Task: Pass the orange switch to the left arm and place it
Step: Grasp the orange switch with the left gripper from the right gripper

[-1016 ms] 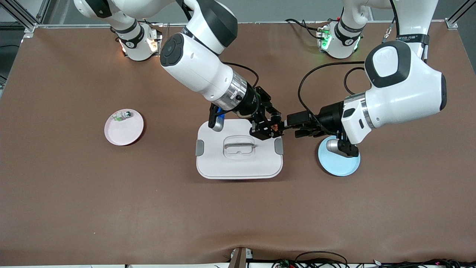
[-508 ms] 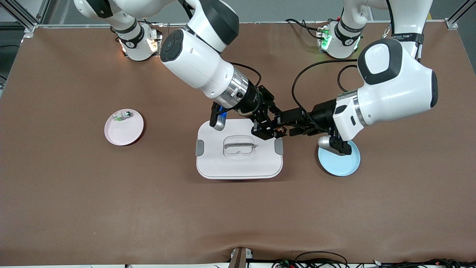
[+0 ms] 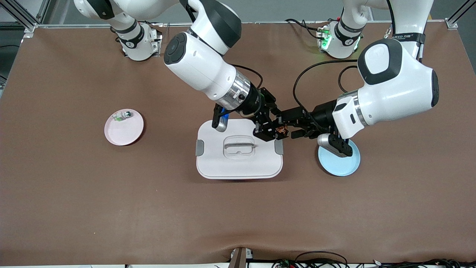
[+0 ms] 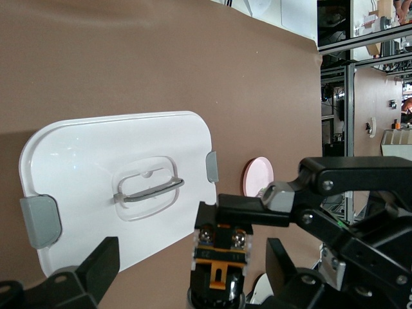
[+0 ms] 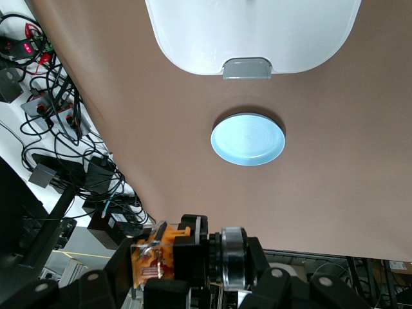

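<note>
The orange switch sits mid-frame, pinched by the right gripper over the box edge. The left gripper is up against it, jaws spread around the switch, above the gap before the blue plate.

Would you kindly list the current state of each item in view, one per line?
orange switch: airborne over the box's edge, held in the right pincer.
right pincer: shut on the switch.
left pincer: open, fingers flanking the switch.
box: lid on.
blue plate: empty.
pink plate: holds a small silver-and-green part.
</note>
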`<action>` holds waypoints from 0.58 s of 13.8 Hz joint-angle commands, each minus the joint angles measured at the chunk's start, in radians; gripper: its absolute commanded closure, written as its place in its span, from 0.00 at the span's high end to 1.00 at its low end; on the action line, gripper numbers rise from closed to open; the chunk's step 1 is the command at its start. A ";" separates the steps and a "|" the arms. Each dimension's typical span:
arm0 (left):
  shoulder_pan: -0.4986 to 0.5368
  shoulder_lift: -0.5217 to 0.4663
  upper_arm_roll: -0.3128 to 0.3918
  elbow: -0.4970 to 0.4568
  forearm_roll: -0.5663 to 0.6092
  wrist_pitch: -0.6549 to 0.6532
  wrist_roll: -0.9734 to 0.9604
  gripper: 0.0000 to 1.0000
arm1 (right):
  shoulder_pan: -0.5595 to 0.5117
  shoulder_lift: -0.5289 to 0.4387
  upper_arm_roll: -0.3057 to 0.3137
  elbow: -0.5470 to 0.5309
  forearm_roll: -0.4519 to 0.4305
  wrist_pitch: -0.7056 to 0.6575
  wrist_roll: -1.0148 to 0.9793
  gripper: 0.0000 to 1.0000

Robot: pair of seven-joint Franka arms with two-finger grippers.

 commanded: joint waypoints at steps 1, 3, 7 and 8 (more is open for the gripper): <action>-0.005 -0.003 0.000 0.006 0.026 0.008 0.022 0.73 | 0.009 0.026 -0.007 0.043 0.011 0.013 0.022 0.00; -0.007 -0.003 0.002 0.006 0.026 0.008 0.022 0.38 | 0.009 0.026 -0.007 0.043 0.011 0.013 0.021 0.00; -0.007 -0.003 0.002 0.009 0.028 0.008 0.040 0.08 | 0.009 0.026 -0.007 0.043 0.011 0.018 0.021 0.00; -0.007 -0.002 0.002 0.009 0.026 0.008 0.042 0.01 | 0.009 0.026 -0.007 0.043 0.011 0.018 0.021 0.00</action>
